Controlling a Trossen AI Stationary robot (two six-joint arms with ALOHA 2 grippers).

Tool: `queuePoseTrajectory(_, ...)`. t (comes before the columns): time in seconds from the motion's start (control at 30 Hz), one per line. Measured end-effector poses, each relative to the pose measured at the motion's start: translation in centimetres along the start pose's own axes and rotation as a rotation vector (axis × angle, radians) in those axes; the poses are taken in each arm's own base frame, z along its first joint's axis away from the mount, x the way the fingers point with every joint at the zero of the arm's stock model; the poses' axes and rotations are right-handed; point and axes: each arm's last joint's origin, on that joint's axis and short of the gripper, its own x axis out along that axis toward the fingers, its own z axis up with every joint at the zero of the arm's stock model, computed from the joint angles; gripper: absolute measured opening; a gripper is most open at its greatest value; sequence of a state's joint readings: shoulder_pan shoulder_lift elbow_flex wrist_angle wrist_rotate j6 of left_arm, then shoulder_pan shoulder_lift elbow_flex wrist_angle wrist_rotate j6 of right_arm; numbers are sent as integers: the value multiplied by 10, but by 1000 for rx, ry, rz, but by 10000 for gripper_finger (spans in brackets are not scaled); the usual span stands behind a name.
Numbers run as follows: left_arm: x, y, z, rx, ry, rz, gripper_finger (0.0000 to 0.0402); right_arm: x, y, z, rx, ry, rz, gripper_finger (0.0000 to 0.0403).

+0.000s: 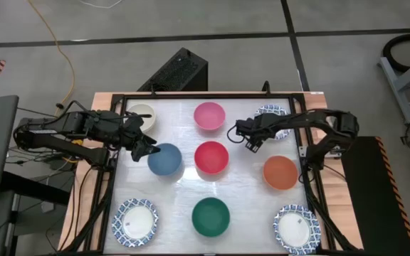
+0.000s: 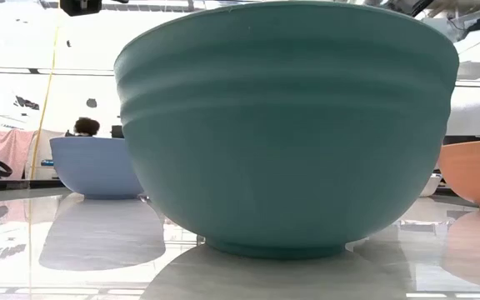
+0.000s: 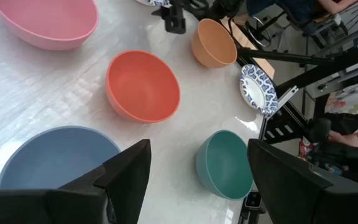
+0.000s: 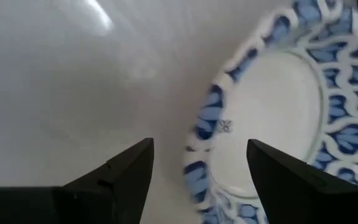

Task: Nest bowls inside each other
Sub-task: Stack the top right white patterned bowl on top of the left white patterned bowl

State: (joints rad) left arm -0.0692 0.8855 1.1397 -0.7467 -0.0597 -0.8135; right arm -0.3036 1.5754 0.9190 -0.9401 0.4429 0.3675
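Nine bowls are seen spread singly over the white table (image 1: 180,188), none nested in another. In the far row, the cream bowl (image 1: 142,114) lies at the left, the pink bowl (image 1: 209,116) in the middle and a blue-rimmed white bowl (image 1: 276,118) at the right, partly covered by the right arm. The middle row is made up of the blue bowl (image 1: 165,159), the red bowl (image 1: 211,158) and the orange bowl (image 1: 280,172); the near row holds a second blue-rimmed bowl (image 1: 135,221), the dark green bowl (image 1: 211,216) and a third blue-rimmed bowl (image 1: 296,226). The left gripper (image 1: 146,147) is held high above the table, its jaws spread apart and empty, with the blue bowl seen below them in the left wrist view. The right gripper (image 1: 250,138) is positioned between the pink bowl and the far-right patterned bowl, its jaws wide apart and holding nothing; in the right wrist view the patterned bowl's rim is seen beneath and between the two dark fingers (image 4: 126,168). From table height, the dark green bowl fills most of the frame, flanked by the blue and orange bowls.
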Motion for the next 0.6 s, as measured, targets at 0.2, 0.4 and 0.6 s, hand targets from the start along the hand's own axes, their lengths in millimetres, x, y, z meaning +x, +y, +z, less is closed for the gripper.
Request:
queuePoseTrajectory(0.2, 0, 0, 0, -2, 0, 2, 257, 24, 1, 4, -2, 105, -17, 230)
queuePoseTrajectory(0.4, 0, 0, 0, -25, 0, 6, 257, 21, 10, 2, -44, 117, -8, 38)
queuePoseTrajectory(0.6, 0, 1, 0, -46, -11, 18, 257, -25, 8, -1, -72, 17, -33, 10)
